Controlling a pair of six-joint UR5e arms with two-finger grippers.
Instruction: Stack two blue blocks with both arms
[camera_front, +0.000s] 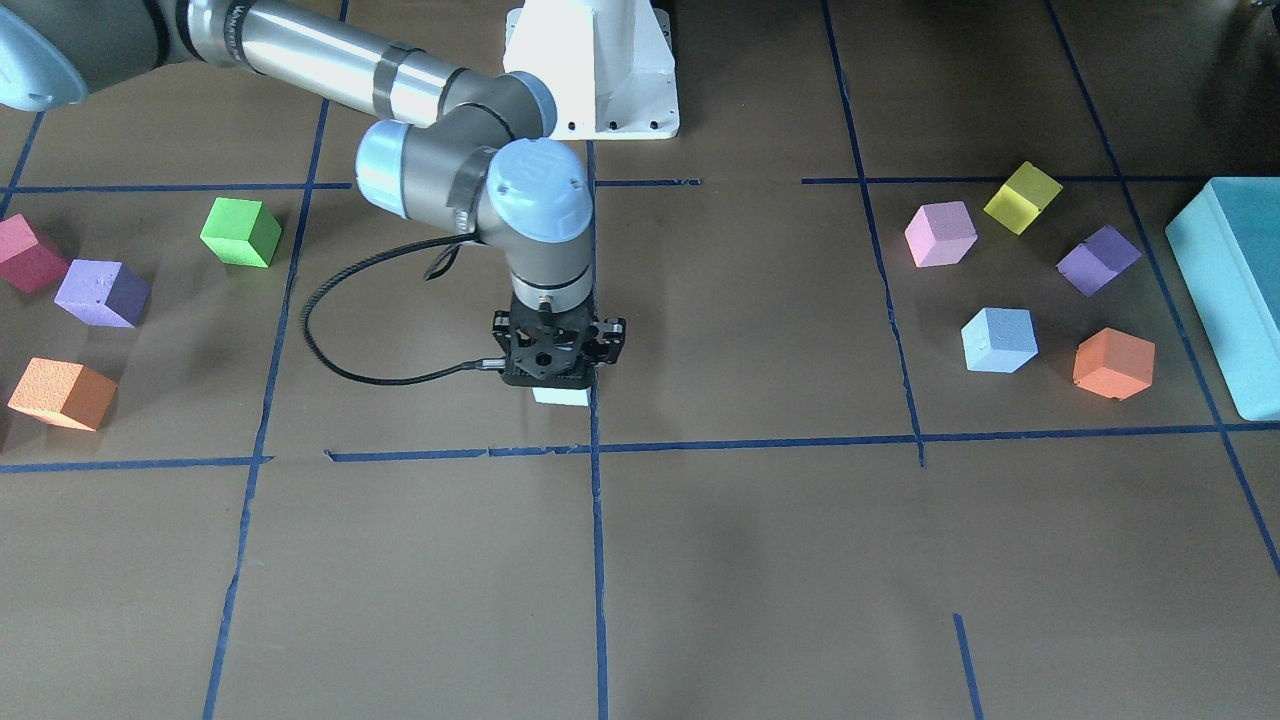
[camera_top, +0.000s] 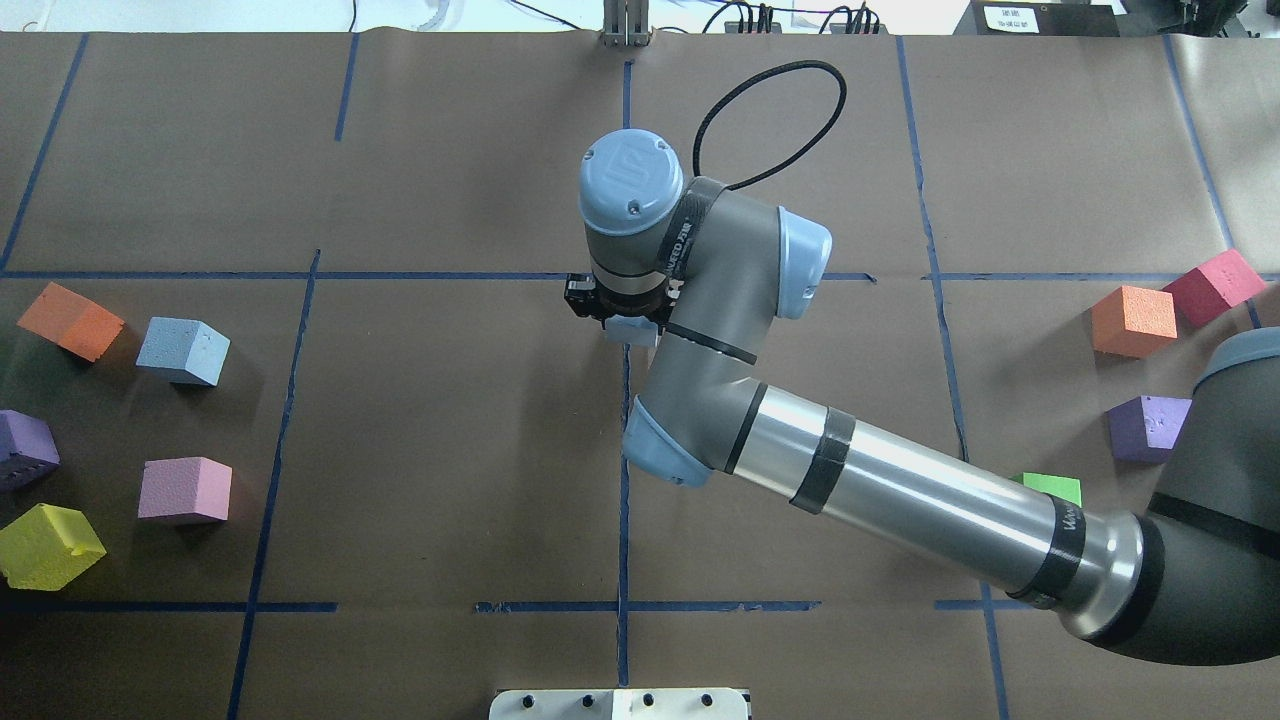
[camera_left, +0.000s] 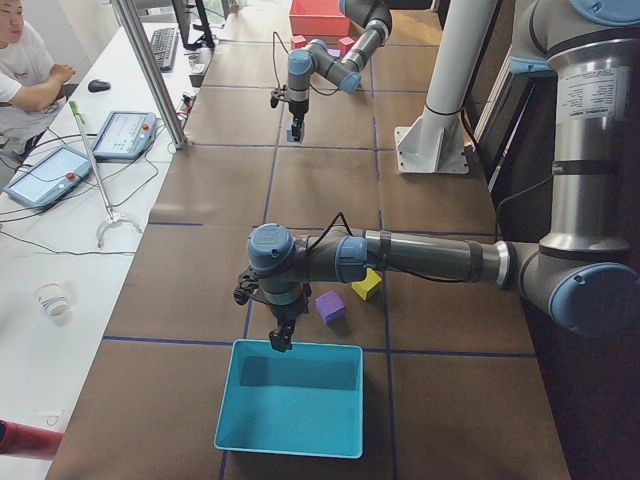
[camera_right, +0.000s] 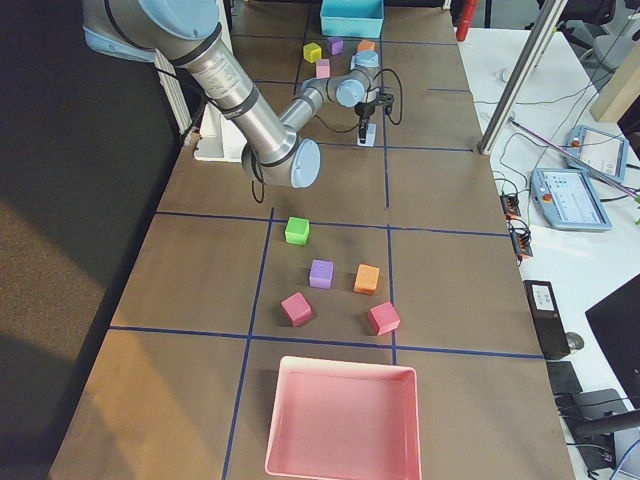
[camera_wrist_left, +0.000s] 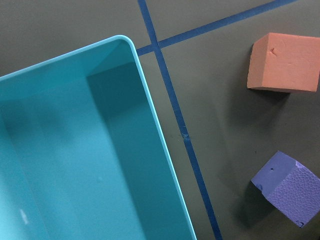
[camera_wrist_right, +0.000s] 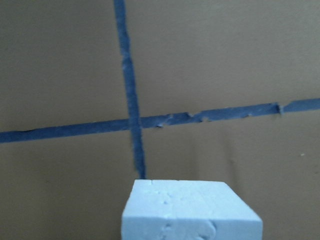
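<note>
My right gripper points straight down at the middle of the table, where two blue tape lines cross. It is shut on a pale blue block that peeks out under it; the block also shows in the overhead view and fills the bottom of the right wrist view. The second blue block sits on the table among other cubes, also in the overhead view. My left gripper hangs over the teal box; I cannot tell whether it is open or shut.
Pink, yellow, purple and orange cubes surround the second blue block, beside the teal box. Green, red, purple and orange cubes lie on the other side. A pink tray stands at that end.
</note>
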